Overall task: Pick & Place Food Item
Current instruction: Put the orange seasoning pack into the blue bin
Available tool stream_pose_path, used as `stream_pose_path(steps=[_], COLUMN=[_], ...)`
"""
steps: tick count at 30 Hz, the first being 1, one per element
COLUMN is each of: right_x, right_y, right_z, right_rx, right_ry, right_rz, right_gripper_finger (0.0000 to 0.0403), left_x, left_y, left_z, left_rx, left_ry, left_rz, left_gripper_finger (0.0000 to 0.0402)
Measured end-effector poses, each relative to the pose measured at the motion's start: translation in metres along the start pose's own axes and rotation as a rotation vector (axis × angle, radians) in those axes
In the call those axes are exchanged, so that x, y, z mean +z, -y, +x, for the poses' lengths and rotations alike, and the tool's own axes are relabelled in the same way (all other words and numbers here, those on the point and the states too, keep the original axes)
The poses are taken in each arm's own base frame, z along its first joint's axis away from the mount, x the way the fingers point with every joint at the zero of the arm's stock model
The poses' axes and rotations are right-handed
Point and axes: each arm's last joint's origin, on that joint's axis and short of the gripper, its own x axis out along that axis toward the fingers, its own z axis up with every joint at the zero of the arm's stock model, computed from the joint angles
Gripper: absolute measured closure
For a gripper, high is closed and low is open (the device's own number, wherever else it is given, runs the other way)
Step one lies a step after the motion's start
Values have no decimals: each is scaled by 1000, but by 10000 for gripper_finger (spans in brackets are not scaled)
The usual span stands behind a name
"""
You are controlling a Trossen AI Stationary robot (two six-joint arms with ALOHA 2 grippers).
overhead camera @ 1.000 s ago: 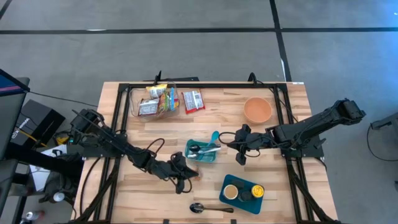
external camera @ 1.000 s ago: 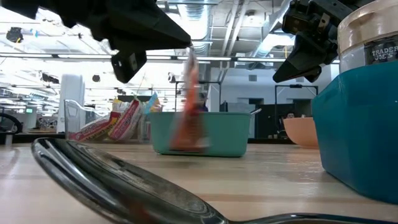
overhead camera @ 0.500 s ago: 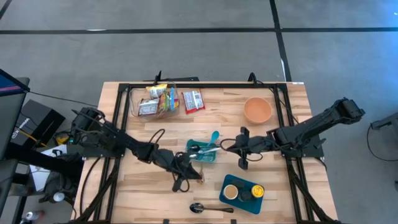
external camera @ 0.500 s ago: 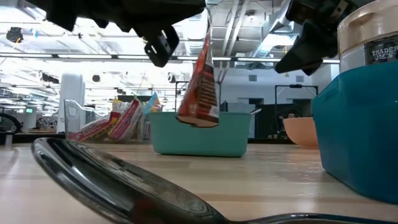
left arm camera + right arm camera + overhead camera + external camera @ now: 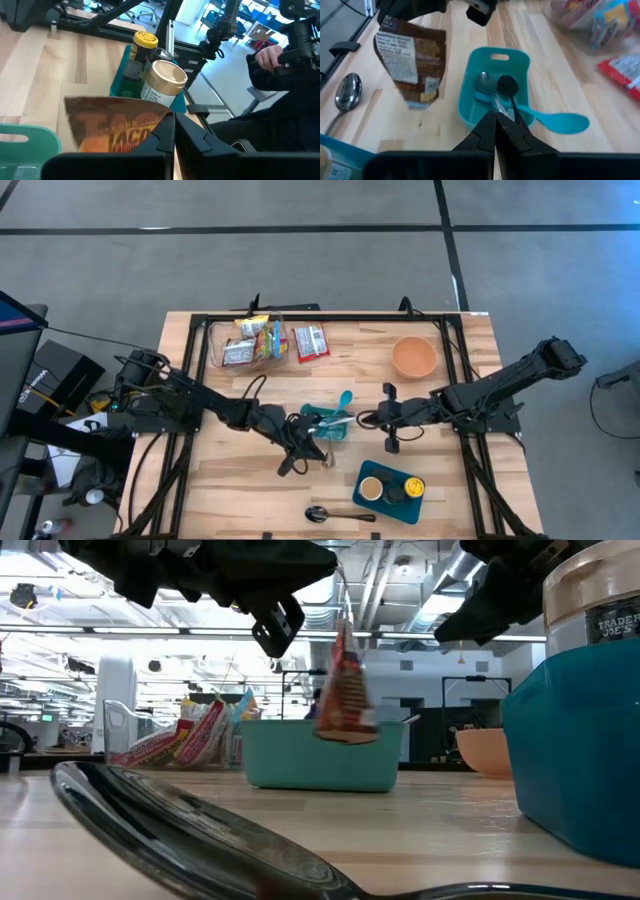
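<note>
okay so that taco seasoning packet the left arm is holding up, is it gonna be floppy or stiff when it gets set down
Probably floppy: the taco packet hangs flat from the left gripper, pinched at its top edge. It looks light, thin pouch. Set down on its narrow bottom, it would likely tip over rather than stand.

Packet point(image 5: 322, 450) — beside bin point(image 5: 336, 434)
</note>
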Motion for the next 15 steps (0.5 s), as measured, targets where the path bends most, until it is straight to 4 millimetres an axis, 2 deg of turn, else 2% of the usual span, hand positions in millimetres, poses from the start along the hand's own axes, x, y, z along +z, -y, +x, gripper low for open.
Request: stream_pose_path(steps=[4, 8, 11, 15], right_x=[3, 5, 8, 16], right_y=[3, 6, 8, 10], right_z=[1, 2, 3, 4], right_rx=[-10, -10, 49, 162], right_ry=[27, 40, 56, 135], right_rz=[-65, -213, -284, -279], right_gripper_finger=[402, 402, 402, 402], left_x=[0, -1, -1, -1], left_y=[0, 2, 2, 1], left_z=[0, 0, 0, 0], left_rx=[-11, -42, -45, -44], left_ry=[-6, -14, -14, -13], left_rz=[20, 90, 141, 163], left_gripper_finger=[401, 401, 401, 401])
